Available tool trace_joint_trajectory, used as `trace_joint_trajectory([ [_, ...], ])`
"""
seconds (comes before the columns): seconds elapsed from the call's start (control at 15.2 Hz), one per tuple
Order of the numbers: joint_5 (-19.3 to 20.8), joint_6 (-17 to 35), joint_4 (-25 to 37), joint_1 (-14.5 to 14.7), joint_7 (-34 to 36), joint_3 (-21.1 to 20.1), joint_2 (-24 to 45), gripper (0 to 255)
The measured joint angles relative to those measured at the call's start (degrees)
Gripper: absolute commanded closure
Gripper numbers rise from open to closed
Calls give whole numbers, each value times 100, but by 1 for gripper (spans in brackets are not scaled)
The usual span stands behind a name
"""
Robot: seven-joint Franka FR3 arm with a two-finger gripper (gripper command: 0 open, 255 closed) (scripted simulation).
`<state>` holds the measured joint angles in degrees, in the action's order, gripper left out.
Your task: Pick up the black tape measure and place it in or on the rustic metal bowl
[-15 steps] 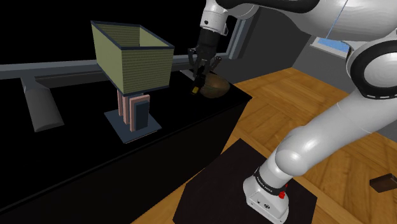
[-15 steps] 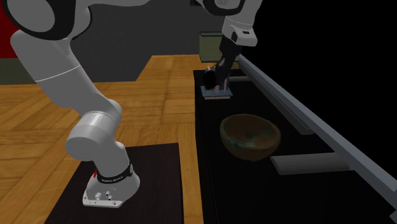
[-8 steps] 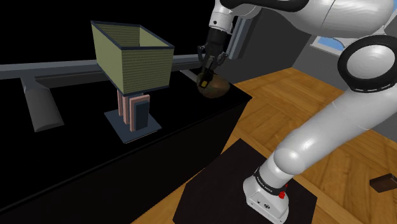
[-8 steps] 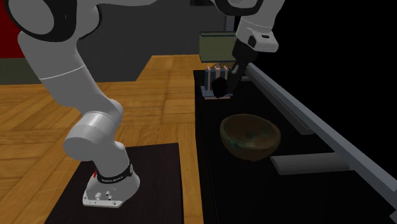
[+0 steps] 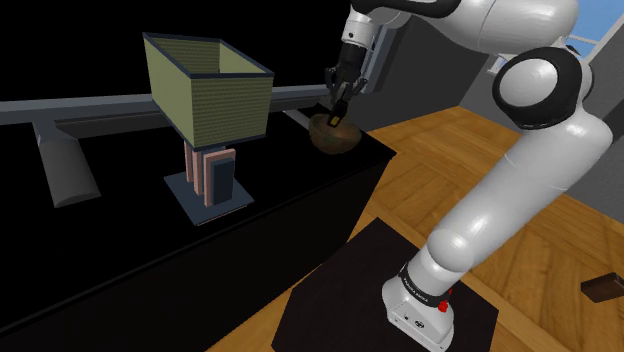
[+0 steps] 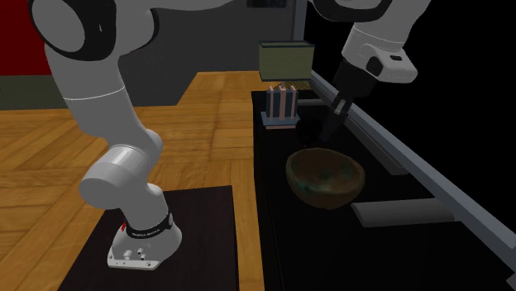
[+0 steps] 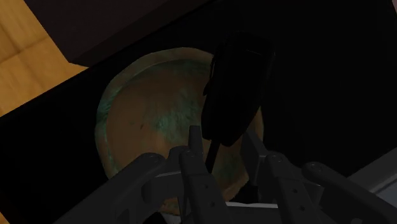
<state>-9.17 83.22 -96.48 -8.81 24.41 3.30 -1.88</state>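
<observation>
My gripper (image 5: 338,97) is shut on the black tape measure (image 5: 337,118) and holds it just over the brown, green-tinged bowl (image 5: 335,137) at the far end of the black table (image 5: 290,200). From the hand's camera the tape measure (image 7: 238,89) sticks out between the two fingers (image 7: 194,143) of the gripper (image 7: 219,137), hanging above the bowl's (image 7: 153,114) rim and inside. In the second exterior view the gripper (image 6: 332,128) and tape measure (image 6: 327,135) hover above the far rim of the bowl (image 6: 325,178).
A lamp (image 5: 208,90) with an olive square shade stands mid-table, also seen as the lamp (image 6: 285,66) behind the bowl. A grey rail (image 5: 90,105) runs along the table's far side. Wooden floor (image 5: 480,170) lies beside the table; the stand rests on a dark mat (image 5: 340,300).
The gripper has carried the tape measure away from the lamp side and over the bowl, toward the shoulder view's right. The bowl and lamp have stayed put.
</observation>
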Motion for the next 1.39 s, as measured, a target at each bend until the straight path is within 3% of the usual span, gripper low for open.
trace_joint_trajectory([
  [0.2, 37, 68, 33, -103, -229, 109, 139, 255],
  [0.86, 42, 798, -721, -98, -338, 104, 124, 255],
  [1.25, 44, 862, -792, -102, -354, 108, 115, 255],
  [1.32, 44, 863, -792, -102, -355, 108, 115, 0],
  [1.39, 44, 863, -793, -102, -355, 108, 115, 0],
])
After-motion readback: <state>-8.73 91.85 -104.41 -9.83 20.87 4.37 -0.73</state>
